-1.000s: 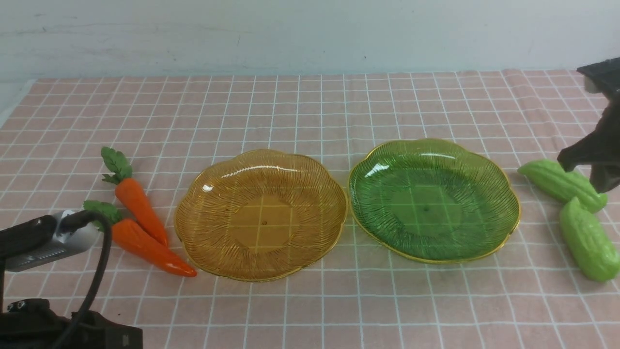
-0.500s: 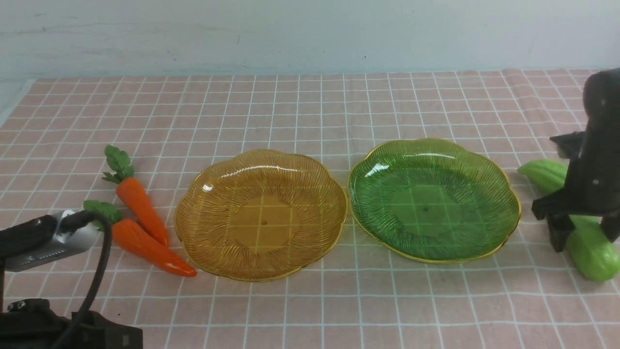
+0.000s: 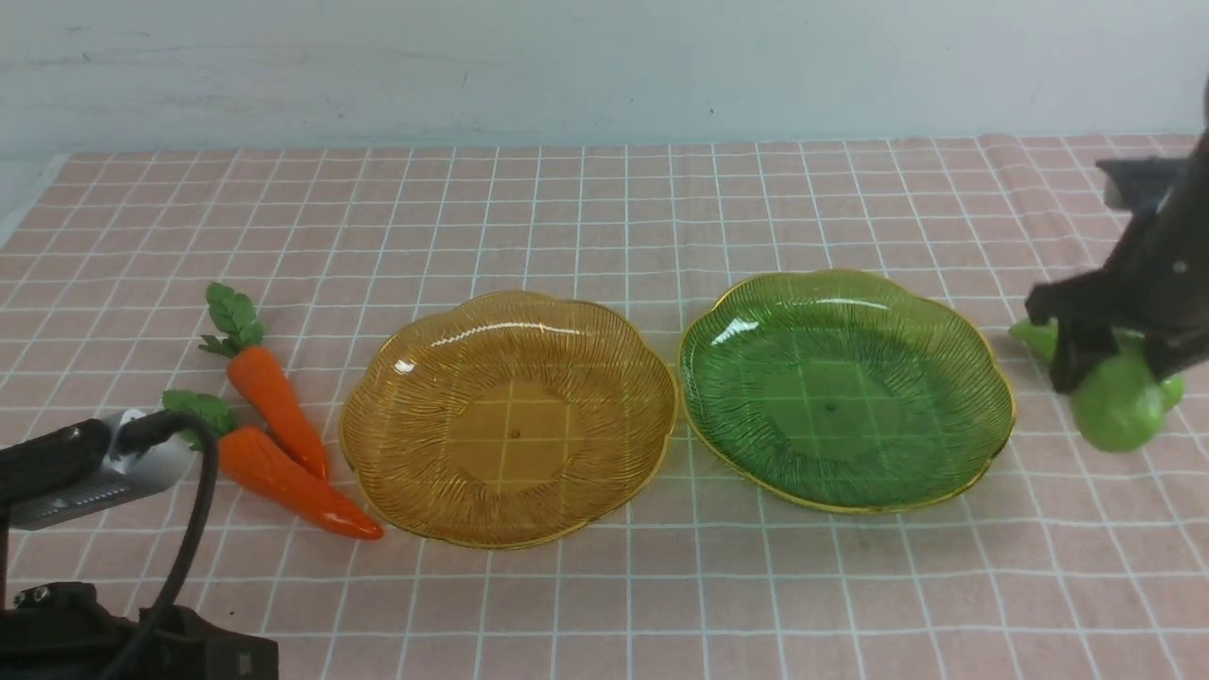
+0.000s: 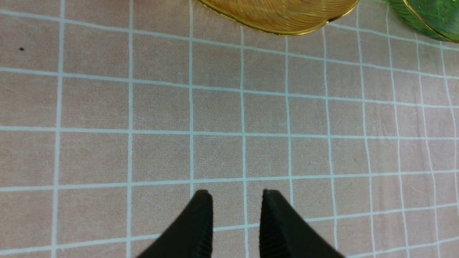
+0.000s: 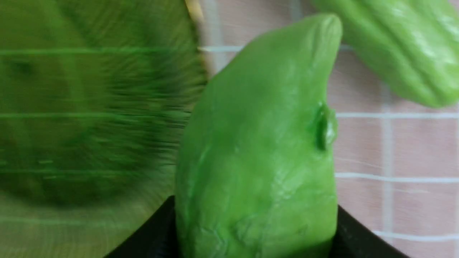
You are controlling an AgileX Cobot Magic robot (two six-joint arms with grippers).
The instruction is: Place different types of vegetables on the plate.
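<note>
The right hand (image 3: 1115, 364) sits at the right edge of the front view, its black fingers (image 5: 150, 233) clamped on either side of a light-green cucumber (image 5: 258, 161). The cucumber's blunt end (image 3: 1119, 406) points toward the camera. It looks raised off the checked cloth (image 3: 604, 217), though that angle does not make this certain. Just behind it, a second cucumber (image 3: 1031, 334) lies on the cloth, mostly hidden by the hand. In the right wrist view it fills the upper right corner (image 5: 394, 46).

To the left of the held cucumber, right of centre in the front view, is the green plate (image 3: 841, 397), with nothing on it. The amber plate (image 3: 510, 420) sits beside it, their rims nearly touching, and it too holds nothing. Two carrots (image 3: 274, 406) (image 3: 293, 482) lie side by side at centre left, tips toward the amber plate.

The left hand (image 4: 235, 193) hangs over bare cloth on the counter, its fingers slightly apart and gripping nothing.
</note>
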